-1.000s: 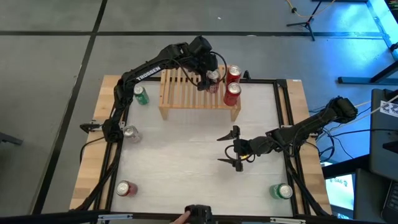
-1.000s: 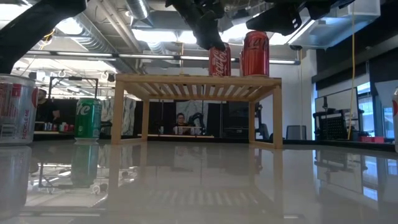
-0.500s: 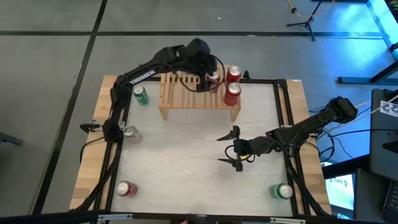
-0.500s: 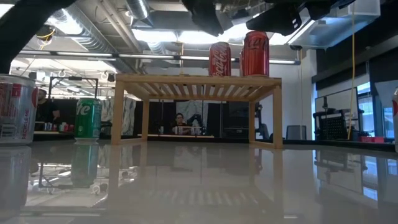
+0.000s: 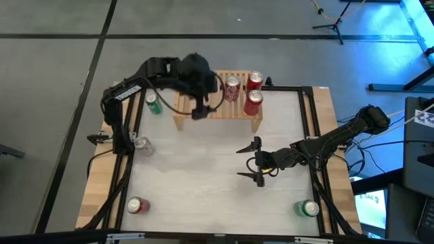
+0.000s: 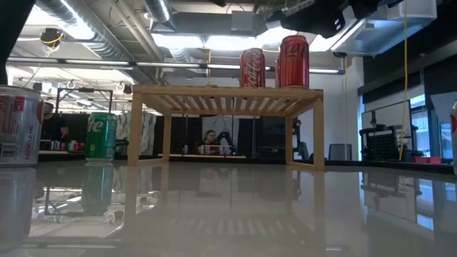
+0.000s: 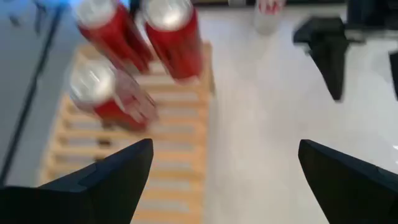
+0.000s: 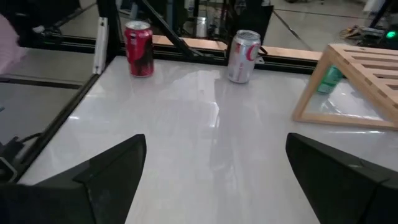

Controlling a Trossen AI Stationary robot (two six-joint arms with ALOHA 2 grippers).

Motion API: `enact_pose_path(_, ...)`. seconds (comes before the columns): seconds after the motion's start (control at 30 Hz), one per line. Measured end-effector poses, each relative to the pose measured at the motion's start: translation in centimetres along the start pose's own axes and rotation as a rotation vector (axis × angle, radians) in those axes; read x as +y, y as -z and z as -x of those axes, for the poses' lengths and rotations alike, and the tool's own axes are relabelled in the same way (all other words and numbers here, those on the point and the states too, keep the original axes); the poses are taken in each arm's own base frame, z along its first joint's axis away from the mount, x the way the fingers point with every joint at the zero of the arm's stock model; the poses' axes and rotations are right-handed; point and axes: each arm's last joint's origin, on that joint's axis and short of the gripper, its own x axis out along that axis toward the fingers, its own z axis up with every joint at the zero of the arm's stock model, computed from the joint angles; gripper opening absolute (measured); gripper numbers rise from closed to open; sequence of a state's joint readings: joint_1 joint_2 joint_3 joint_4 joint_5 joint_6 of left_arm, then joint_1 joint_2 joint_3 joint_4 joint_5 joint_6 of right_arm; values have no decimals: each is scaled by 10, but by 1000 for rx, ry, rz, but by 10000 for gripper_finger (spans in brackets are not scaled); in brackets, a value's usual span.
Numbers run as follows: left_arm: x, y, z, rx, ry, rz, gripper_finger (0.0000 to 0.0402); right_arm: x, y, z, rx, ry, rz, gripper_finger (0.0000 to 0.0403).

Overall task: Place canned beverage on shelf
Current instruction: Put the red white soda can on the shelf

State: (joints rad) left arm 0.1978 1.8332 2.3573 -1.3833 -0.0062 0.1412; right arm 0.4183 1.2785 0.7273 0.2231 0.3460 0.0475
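Three red cans (image 5: 232,88) stand upright together at one end of the light-wood slatted shelf (image 5: 203,108), none held

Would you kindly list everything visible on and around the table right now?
Shelf: one, light wood, slatted top, at the table's far edge.
Red cans on the shelf: three, upright, clustered at its right end.
Green can beside the shelf: one, on the table to the shelf's left.
Silver can: one, at the table's left edge.
Red can on the table: one, near-left corner.
Green can in the corner: one, near-right corner.
Table: one, white top, wood border.
Left gripper: open, empty, above the shelf's left part.
Right gripper: open, empty, over the table's right-centre.
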Motion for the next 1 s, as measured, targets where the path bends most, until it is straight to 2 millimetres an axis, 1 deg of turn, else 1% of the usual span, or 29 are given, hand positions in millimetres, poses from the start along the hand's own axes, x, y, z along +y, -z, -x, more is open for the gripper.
enact_pose_path(0.13,-36,10,-2,137,-57,54,390,2,-11,0,-2,-38,2,381)
enact_pose_path(0.27,-83,23,-11,238,-164,68,390,3,-11,1,16,-93,6,381)
enact_pose_path(0.47,-149,46,-21,322,-84,148,390,5,-10,0,27,-131,-47,381)
enact_pose_path(0.57,-177,64,-17,357,-78,193,390,13,-8,1,35,-156,-94,381)
enact_pose_path(0.67,-200,86,-4,362,-90,261,390,24,-8,3,23,-192,-115,381)
enact_pose_path(0.8,-225,118,10,355,-138,374,390,36,-11,8,-6,-223,-109,381)
enact_pose_path(0.93,-245,146,17,383,-166,479,390,42,-12,11,-21,-222,-104,381)
enact_pose_path(1.0,-254,156,17,413,-167,517,390,41,-13,11,-26,-217,-106,381)
